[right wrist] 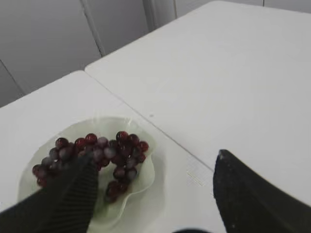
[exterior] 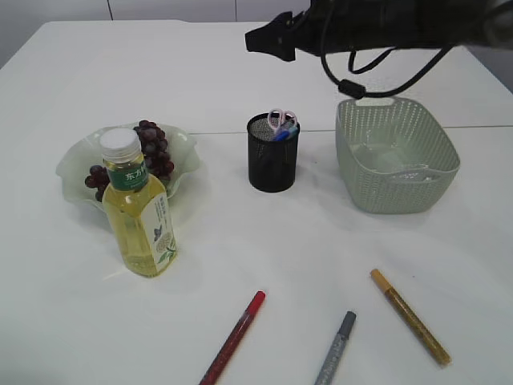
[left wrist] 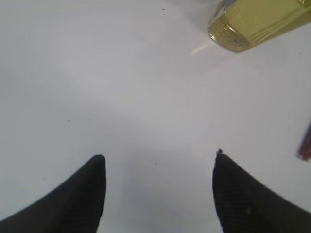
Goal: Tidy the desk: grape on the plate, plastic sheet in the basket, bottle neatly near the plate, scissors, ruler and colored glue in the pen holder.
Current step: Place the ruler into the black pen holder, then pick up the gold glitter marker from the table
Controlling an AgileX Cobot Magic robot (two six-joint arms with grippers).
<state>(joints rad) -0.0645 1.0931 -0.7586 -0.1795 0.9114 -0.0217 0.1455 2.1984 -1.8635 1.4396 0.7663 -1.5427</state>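
Dark red grapes (exterior: 152,148) lie on the pale green plate (exterior: 76,172); both also show in the right wrist view, grapes (right wrist: 112,150) on plate (right wrist: 141,184). The yellow bottle (exterior: 140,212) stands upright in front of the plate. Pink-handled scissors (exterior: 280,122) stick out of the black mesh pen holder (exterior: 272,160), with something blue beside them; the ruler is hidden. Three colored glue pens lie at the front: red (exterior: 234,337), grey (exterior: 335,349), gold (exterior: 410,317). A clear plastic sheet (exterior: 389,156) glints inside the basket (exterior: 425,188). My right gripper (exterior: 268,40) (right wrist: 155,160) hangs open and empty above the holder. My left gripper (left wrist: 158,158) is open over bare table.
The bottle's base (left wrist: 257,24) is at the top right of the left wrist view, and the red pen's end (left wrist: 306,143) is at its right edge. A seam between two white tabletops (exterior: 208,131) runs behind the plate and holder.
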